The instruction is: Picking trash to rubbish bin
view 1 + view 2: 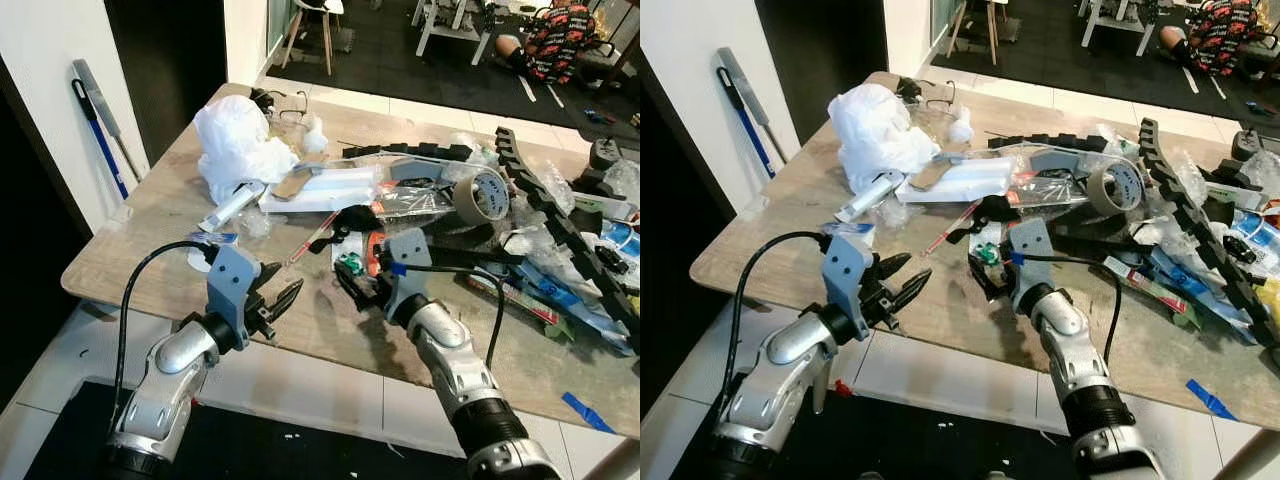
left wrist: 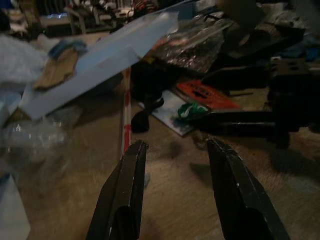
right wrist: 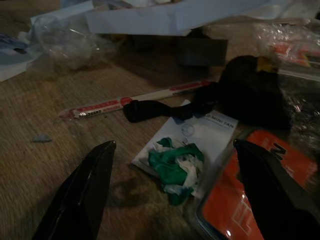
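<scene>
Wooden table (image 1: 150,215) at frame centre is strewn with litter. Right gripper (image 3: 175,187), fingers spread wide, is poised over a green-and-white crumpled scrap (image 3: 176,167), lower middle; closing on it is judged next. Left gripper (image 1: 275,305), jaws apart, is held at lower left

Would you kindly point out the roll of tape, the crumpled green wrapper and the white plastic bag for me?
roll of tape (image 1: 481,195), left eye view, on its flat side face.
crumpled green wrapper (image 3: 176,167), right wrist view, on the middle of the wad.
white plastic bag (image 1: 236,145), left eye view, on its bunched middle.
</scene>
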Controlling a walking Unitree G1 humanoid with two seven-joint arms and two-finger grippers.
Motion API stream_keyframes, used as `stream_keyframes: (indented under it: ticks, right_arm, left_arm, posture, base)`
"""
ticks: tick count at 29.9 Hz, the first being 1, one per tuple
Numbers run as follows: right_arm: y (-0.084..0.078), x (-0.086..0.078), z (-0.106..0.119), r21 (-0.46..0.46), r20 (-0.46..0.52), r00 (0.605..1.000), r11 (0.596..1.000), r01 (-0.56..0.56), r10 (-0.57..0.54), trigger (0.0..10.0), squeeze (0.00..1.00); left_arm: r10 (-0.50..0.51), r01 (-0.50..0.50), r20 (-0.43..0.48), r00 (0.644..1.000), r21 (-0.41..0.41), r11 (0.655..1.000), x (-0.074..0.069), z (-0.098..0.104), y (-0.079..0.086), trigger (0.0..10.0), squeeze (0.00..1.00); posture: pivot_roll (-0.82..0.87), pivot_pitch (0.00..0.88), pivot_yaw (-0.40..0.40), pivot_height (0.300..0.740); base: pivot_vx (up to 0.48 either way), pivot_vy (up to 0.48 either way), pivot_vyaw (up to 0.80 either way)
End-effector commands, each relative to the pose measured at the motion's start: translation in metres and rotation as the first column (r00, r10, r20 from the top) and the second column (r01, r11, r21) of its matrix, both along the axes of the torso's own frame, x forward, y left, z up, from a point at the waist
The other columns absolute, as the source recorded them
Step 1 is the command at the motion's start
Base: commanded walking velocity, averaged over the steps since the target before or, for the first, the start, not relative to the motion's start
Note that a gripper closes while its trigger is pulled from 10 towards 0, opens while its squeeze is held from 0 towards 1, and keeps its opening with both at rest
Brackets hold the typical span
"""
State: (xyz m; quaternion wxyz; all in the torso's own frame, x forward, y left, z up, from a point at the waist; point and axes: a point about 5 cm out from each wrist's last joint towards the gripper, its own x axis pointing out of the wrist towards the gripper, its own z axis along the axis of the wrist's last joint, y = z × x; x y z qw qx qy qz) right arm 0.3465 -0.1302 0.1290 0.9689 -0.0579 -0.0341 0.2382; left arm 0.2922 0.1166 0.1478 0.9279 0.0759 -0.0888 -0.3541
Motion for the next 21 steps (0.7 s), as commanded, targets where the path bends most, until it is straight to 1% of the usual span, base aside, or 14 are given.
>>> stream_keyframes:
  ticks: [1, 4, 7, 12, 18, 21]
  right_arm:
    - [-0.001, -0.001, -0.006, -0.018, -0.016, 1.000, 1.000, -0.016, 0.015, 10.0, 0.00]
    - [0.002, 0.000, -0.007, -0.025, -0.022, 0.999, 0.999, -0.038, 0.037, 10.0, 0.00]
    - [0.007, 0.003, -0.005, -0.035, -0.006, 0.998, 0.997, -0.067, 0.067, 10.0, 0.00]
    - [0.009, 0.007, -0.006, -0.057, -0.006, 0.997, 0.995, -0.078, 0.078, 10.0, 0.00]
    - [0.006, 0.011, -0.012, -0.076, -0.050, 0.997, 0.995, -0.066, 0.062, 10.0, 0.00]
    - [0.004, 0.011, -0.018, -0.082, -0.097, 0.994, 0.995, -0.051, 0.043, 10.0, 0.00]
  left_arm:
    - [-0.027, 0.027, 0.001, 1.000, 0.027, 0.999, -0.001, -0.004, -0.004, 10.0, 0.00]
    - [-0.036, 0.036, 0.008, 0.999, 0.026, 0.999, -0.001, -0.003, -0.006, 10.0, 0.00]
    - [-0.052, 0.051, 0.018, 0.998, 0.026, 0.998, -0.001, -0.002, -0.009, 10.0, 0.00]
    - [-0.072, 0.071, 0.032, 0.997, 0.039, 0.997, -0.002, -0.002, -0.012, 10.0, 0.00]
    - [-0.078, 0.076, 0.033, 0.996, 0.041, 0.996, -0.003, -0.003, -0.012, 10.0, 0.00]
    - [-0.080, 0.079, 0.026, 0.996, 0.043, 0.996, -0.004, -0.005, -0.012, 10.0, 0.00]
  posture:
    - [-0.05, 0.122, -0.062, 0.740]
    - [-0.05, 0.121, -0.062, 0.740]
    - [-0.05, 0.121, -0.062, 0.740]
    - [-0.05, 0.111, -0.060, 0.740]
    - [-0.04, 0.111, -0.057, 0.740]
    - [-0.04, 0.112, -0.055, 0.740]
  base:
    - [0.000, 0.000, 0.00]
    - [0.000, 0.000, 0.00]
    - [0.000, 0.000, 0.00]
    - [0.000, 0.000, 0.00]
    - [0.000, 0.000, 0.00]
    - [0.000, 0.000, 0.00]
